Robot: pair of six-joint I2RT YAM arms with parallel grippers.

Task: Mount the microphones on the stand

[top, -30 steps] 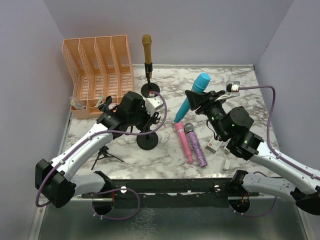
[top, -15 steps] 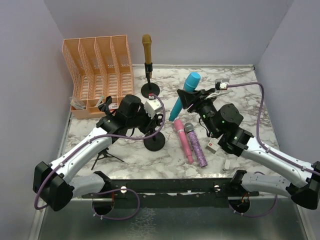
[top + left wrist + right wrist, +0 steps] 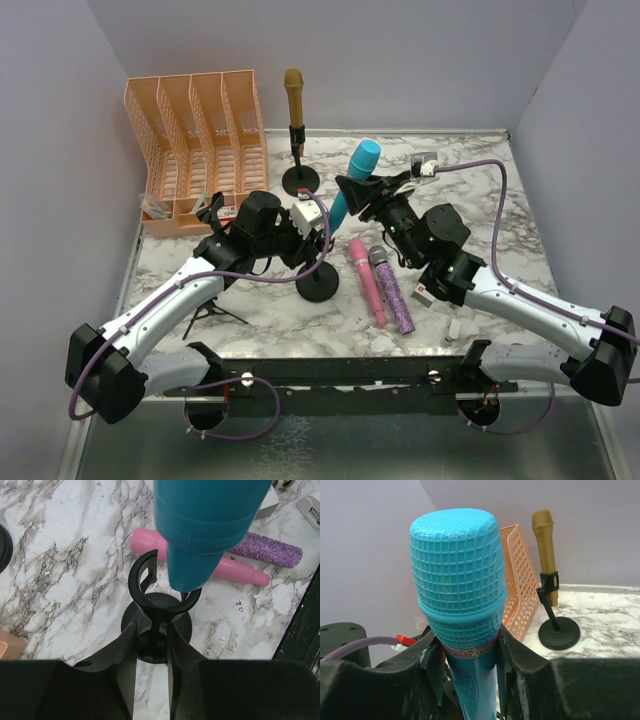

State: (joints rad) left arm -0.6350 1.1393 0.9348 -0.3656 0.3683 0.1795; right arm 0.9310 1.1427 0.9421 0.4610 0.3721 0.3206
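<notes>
Marble tabletop (image 3: pixel 480 190), lavender walls (image 3: pixel 400 60) on 3 sides. Left gripper (image 3: pixel 152 630) clamps the stand (image 3: pixel 134 580); right gripper (image 3: pixel 469 652) grips the cyan microphone (image 3: pixel 457 565).

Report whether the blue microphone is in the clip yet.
Out: blue microphone tip hangs above the stand clip, not through it.

plain lilac walls (image 3: pixel 420 60) enclose a white marble-patterned table (image 3: pixel 270 320); its near edge (image 3: pixel 330 450) looks like grey metal

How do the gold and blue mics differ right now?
Gold mic stands upright, clipped in the back stand; blue mic is tilted, gripped by the right tool. Gold mic is already mounted; blue mic's lower end is only at the front stand's clip. Both are stick mics.
</notes>
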